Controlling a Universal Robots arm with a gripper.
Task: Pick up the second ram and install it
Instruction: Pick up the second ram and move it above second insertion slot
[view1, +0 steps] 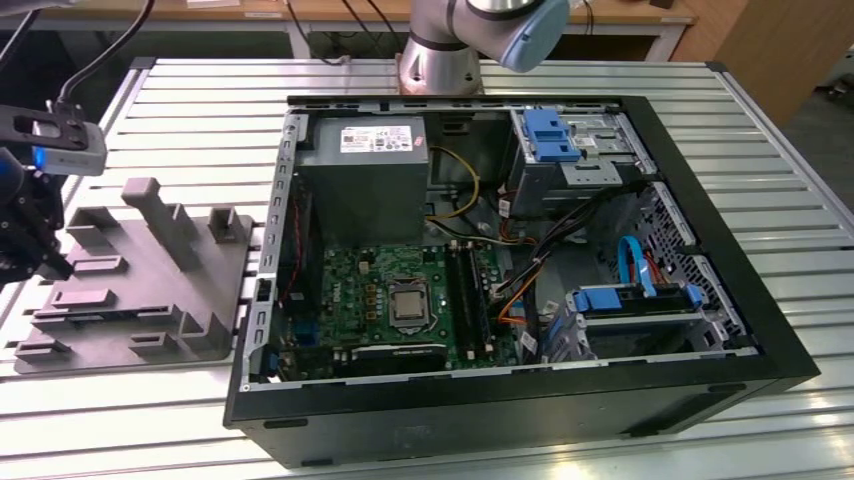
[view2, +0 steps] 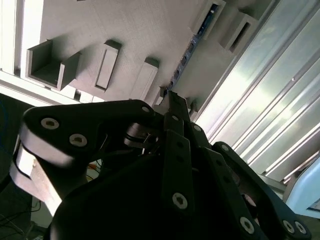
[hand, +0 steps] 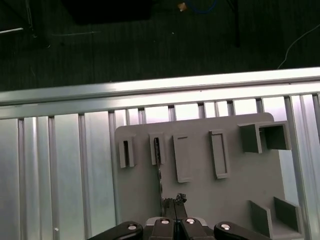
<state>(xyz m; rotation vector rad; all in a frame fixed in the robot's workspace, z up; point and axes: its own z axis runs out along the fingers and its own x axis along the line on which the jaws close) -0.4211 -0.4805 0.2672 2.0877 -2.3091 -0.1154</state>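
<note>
**Operator:** Where's the stick?

**Spotter:** Your second ram (hand: 159, 172) stands on its thin edge in the grey tray (hand: 200, 197). It runs from a slotted post (hand: 156, 150) straight back to your gripper (hand: 175, 201). In the second wrist view you can follow its row of small black chips (view2: 186, 54) along the tray floor, right up to the fingertips.

**Operator:** And the fingers?

**Spotter:** Your fingers (view2: 175, 117) are drawn tight together with the end of the ram pinched between them. It hasn't left the tray, and its other end sits in that post's slot.

**Operator:** Where does that put me in the scene?

**Spotter:** In the exterior view your gripper (view1: 34, 250) hangs at the tray's left edge, at the exterior view's far left, over the slatted aluminium counter (view1: 174, 110). The tray lies just left of the open computer case (view1: 507, 415). I can't tell whether the two touch.

**Operator:** What's in the case?

**Spotter:** It lies on its side with the panel off. You have the green motherboard (view1: 387, 290) at its near left, with the grey power supply (view1: 360, 170) beyond that. A blue drive carrier (view1: 550, 135) sits at the far right. The arm's base (view1: 447, 55) stands on the counter behind the case. All of that is well apart from your gripper.
</note>
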